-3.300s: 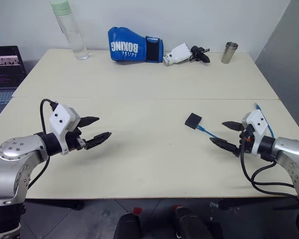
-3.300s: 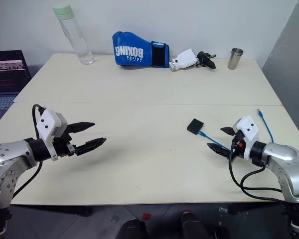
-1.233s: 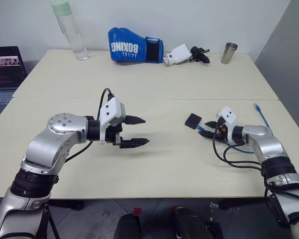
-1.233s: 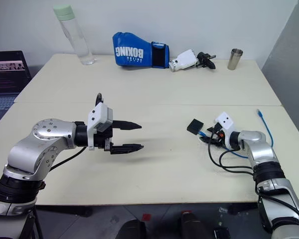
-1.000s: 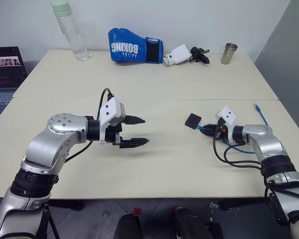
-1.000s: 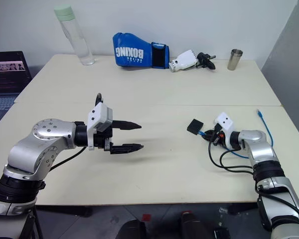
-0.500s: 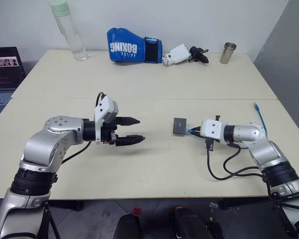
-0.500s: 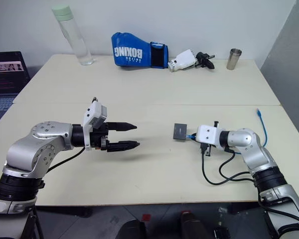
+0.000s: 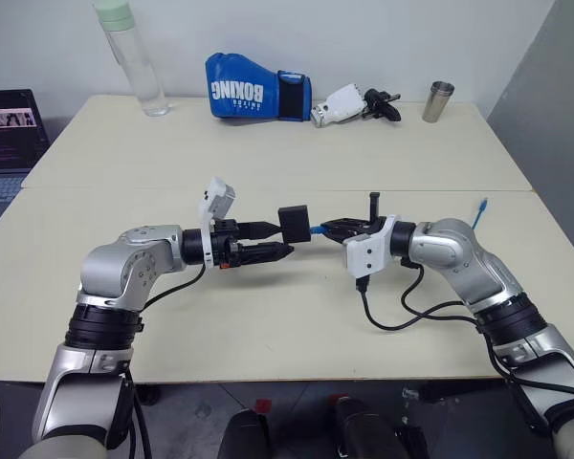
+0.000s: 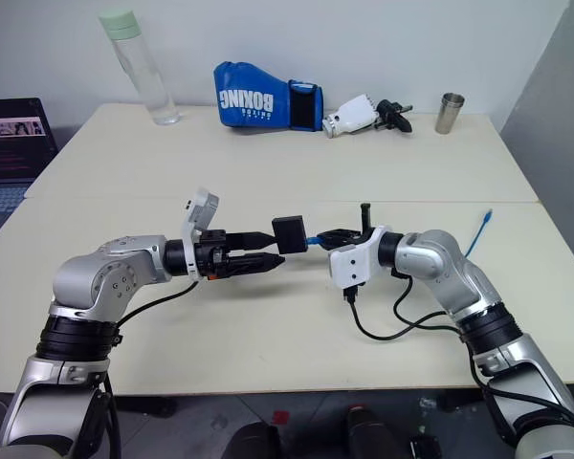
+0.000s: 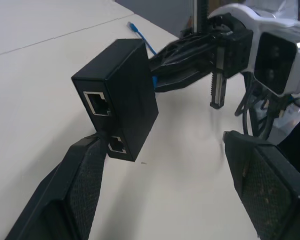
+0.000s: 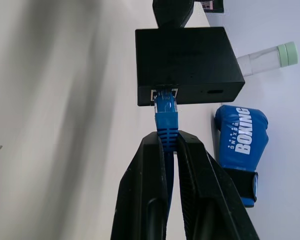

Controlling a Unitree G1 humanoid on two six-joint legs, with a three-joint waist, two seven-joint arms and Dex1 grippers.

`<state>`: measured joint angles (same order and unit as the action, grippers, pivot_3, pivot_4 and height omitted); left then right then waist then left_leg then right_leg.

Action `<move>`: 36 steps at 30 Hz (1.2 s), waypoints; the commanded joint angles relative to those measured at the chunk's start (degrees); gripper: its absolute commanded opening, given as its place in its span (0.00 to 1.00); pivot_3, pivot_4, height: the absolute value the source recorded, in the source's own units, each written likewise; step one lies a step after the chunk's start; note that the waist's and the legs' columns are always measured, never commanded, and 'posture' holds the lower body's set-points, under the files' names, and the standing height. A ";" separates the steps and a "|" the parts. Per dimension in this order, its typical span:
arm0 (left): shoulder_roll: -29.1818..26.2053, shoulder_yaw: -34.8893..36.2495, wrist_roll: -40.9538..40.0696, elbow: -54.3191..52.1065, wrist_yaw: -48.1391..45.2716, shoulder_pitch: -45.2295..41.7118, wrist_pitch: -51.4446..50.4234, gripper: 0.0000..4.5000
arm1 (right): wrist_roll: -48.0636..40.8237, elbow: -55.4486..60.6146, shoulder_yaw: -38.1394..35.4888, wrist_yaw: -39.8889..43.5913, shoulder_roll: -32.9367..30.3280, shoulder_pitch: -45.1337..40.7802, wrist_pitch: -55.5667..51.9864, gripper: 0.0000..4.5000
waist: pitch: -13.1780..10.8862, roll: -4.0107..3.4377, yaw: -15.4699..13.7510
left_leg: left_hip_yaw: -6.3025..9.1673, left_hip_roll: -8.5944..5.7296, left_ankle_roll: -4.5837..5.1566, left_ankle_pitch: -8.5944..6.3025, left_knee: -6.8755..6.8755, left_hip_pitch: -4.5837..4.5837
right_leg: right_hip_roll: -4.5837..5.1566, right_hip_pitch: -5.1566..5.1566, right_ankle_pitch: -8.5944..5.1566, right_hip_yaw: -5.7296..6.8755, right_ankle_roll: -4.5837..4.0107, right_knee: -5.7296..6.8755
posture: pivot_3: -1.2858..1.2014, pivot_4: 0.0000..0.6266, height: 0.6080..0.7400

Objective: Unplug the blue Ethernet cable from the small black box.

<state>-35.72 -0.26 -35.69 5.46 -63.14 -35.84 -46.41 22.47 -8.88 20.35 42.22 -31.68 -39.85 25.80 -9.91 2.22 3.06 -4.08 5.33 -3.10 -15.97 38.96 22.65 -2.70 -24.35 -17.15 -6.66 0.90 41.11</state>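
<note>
— Where is the small black box [image 9: 294, 225] held, and by what?

— It is carried clear of the table [image 9: 383, 158], hung on the blue Ethernet cable [image 12: 166, 116], whose boot is pinched just behind the plug by the clenched jaws of the right gripper [image 12: 166, 142]. The plug is still seated in the box's port.

— And the other arm?

— The left gripper [image 9: 273, 242] is spread wide, nothing grasped. The box lies just ahead of its jaws, one finger tucked under the lower edge of the box, the other well off to the far side. The cable's long axis is seen running straight from the right jaws into the box, toward the left jaws; a pull apart along that line is judged to be what is called for, once the box is clamped.

— What is gained from the wrist views?

— From the left wrist, two empty ports on the near face of the box are shown; from the right wrist, the seated plug.
</note>
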 commanded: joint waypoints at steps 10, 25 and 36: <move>-1.51 2.39 -0.56 1.34 -1.81 -0.56 -0.12 0.86 | -1.45 3.83 -1.23 -0.13 -0.17 -1.78 2.54 0.01 | 0.00 0.00 0.13 | 0.06 0.00 -0.01 0.00 0.00 0.02 | 0.01 0.01 0.00 0.04 -0.01 -0.01 | 0.52 0.24 1.00; 3.59 4.77 -4.12 2.18 0.97 -2.54 -2.34 0.86 | -2.83 3.65 -0.98 -0.11 0.35 -2.33 3.70 0.01 | 0.00 0.00 0.10 | 0.20 0.00 -0.01 0.01 0.01 0.04 | 0.01 0.02 0.00 0.08 -0.01 -0.01 | 0.52 0.24 1.00; 3.20 4.69 -5.58 2.41 -1.17 -2.80 -4.15 0.36 | -3.41 4.09 -0.92 0.13 0.01 -2.40 4.41 0.01 | 0.00 0.00 0.14 | 0.41 -0.01 -0.01 0.01 0.01 0.05 | 0.01 0.03 0.00 0.11 -0.01 -0.01 | 0.52 0.24 1.00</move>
<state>-32.08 3.75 -40.25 8.98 -63.71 -37.21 -50.57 20.24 -6.87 20.52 42.45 -31.33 -41.19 29.20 -9.91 2.22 3.20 -3.65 5.32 -3.11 -15.96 38.96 22.71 -2.69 -24.33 -17.15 -6.55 0.89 41.10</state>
